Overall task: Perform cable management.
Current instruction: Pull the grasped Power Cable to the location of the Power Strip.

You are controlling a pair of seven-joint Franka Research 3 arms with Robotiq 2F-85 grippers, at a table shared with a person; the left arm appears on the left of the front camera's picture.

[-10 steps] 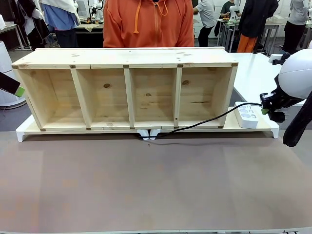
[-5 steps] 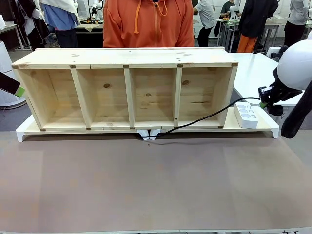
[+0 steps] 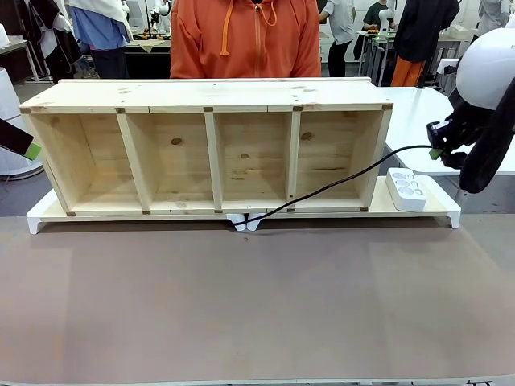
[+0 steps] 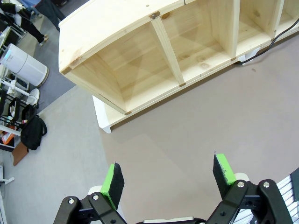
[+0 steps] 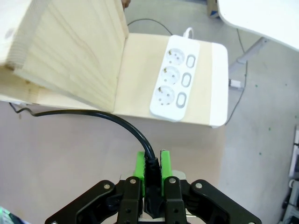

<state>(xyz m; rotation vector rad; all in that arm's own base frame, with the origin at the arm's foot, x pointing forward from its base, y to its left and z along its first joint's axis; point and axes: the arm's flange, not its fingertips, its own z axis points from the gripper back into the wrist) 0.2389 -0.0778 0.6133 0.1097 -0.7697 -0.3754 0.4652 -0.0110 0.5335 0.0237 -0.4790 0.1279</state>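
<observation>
The black cable (image 3: 338, 183) runs from under the wooden shelf's front middle up and rightwards to my right gripper (image 3: 435, 152), which is shut on its plug end well above the white power strip (image 3: 406, 189). In the right wrist view the cable (image 5: 122, 122) curves in from the left and its plug (image 5: 150, 177) sits pinched between the green pads, with the power strip (image 5: 175, 84) below and ahead. My left gripper (image 4: 169, 178) hangs open with nothing in it over the brown tabletop, off the shelf's left end; its green tip (image 3: 32, 150) shows at the front view's left edge.
A long wooden shelf (image 3: 213, 145) with several open compartments lies on a pale wooden board (image 3: 438, 205) across the table's far side. A person in an orange hoodie (image 3: 245, 36) stands behind it. The brown tabletop (image 3: 257, 305) spreads wide in front.
My right gripper has risen with the plug, lifting the cable clear of the power strip and pulling it straighter. The left arm has stayed put.
</observation>
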